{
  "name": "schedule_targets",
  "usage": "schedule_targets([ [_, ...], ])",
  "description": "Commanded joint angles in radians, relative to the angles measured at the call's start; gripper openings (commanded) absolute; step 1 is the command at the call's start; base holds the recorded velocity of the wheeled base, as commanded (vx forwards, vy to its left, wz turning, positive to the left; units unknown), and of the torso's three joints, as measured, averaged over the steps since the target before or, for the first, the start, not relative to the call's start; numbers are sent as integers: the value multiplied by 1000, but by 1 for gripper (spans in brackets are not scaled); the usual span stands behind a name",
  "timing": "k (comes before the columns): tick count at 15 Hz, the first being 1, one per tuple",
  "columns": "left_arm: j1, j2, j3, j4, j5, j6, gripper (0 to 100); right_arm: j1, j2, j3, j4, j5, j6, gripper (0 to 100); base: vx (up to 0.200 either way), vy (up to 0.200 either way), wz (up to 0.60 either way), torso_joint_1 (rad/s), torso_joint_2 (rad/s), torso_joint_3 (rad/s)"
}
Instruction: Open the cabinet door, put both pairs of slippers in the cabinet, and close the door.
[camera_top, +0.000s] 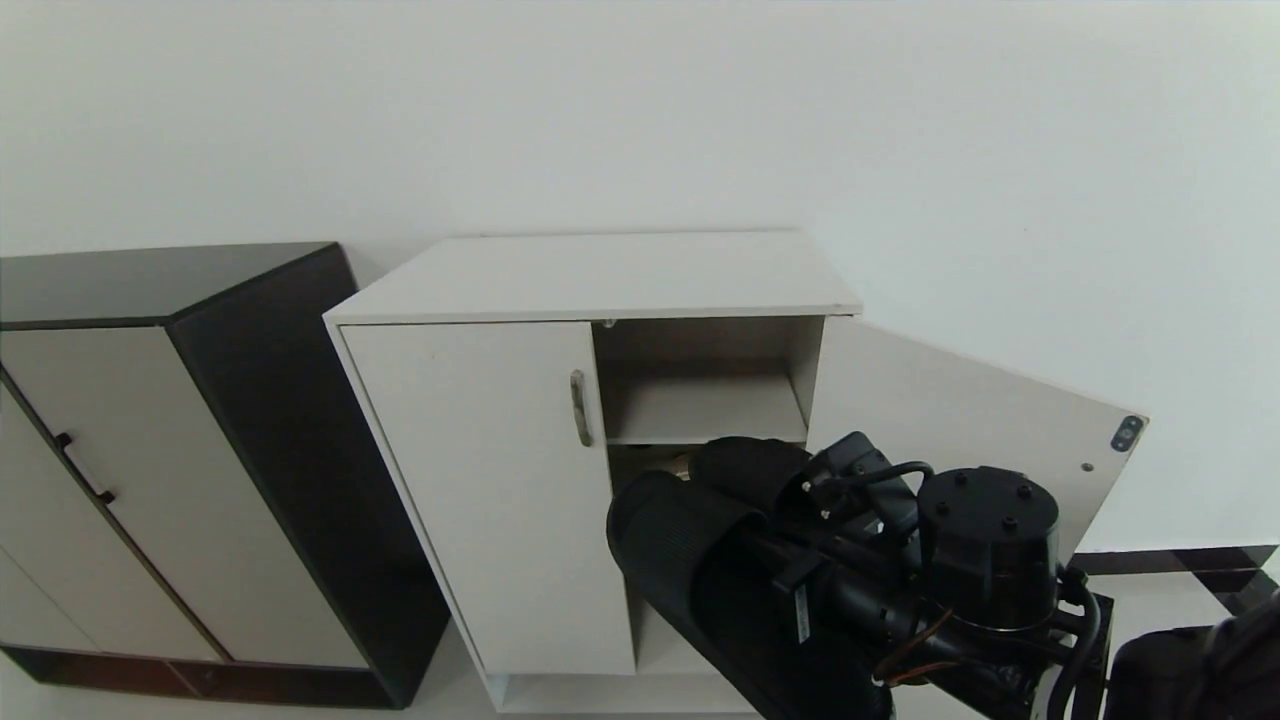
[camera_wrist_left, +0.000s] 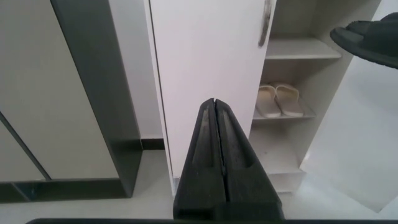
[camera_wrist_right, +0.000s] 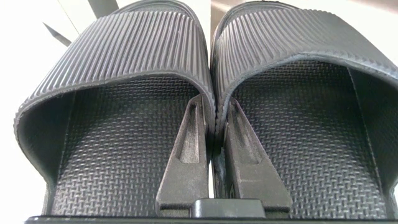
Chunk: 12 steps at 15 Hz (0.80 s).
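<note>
Black slippers (camera_wrist_right: 143, 56) sit pinched in right jaws; beige slippers (camera_wrist_left: 278, 99) occupy cabinet shelf (camera_wrist_left: 308, 114).

On cabinet shelf (camera_wrist_left: 283, 118): beige slippers (camera_wrist_left: 278, 101) side by side.

Hidden behind the right arm (camera_top: 985, 540) in the head view: lower shelves of the white cabinet (camera_top: 600, 275) and the bottom of its open door (camera_top: 960, 410). Cut off at the left edge: dark cabinet (camera_top: 250, 400). Cropped by the picture edges: heel ends of the black slippers (camera_wrist_right: 137, 56).
</note>
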Motion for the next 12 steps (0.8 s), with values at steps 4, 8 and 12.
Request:
schedule_targets([
  [4, 0, 0, 0, 0, 0, 0, 0, 3, 13, 5, -16, -2, -5, 0, 0, 0, 0, -157, 488, 316],
  [8, 0, -1, 0, 0, 0, 0, 0, 4, 20, 17, -48, -2, -11, 0, 0, 0, 0, -135, 465, 332],
  [12, 0, 0, 0, 0, 0, 0, 0, 6, 25, 22, -74, 1, -23, 0, 0, 0, 0, -88, 448, 354],
])
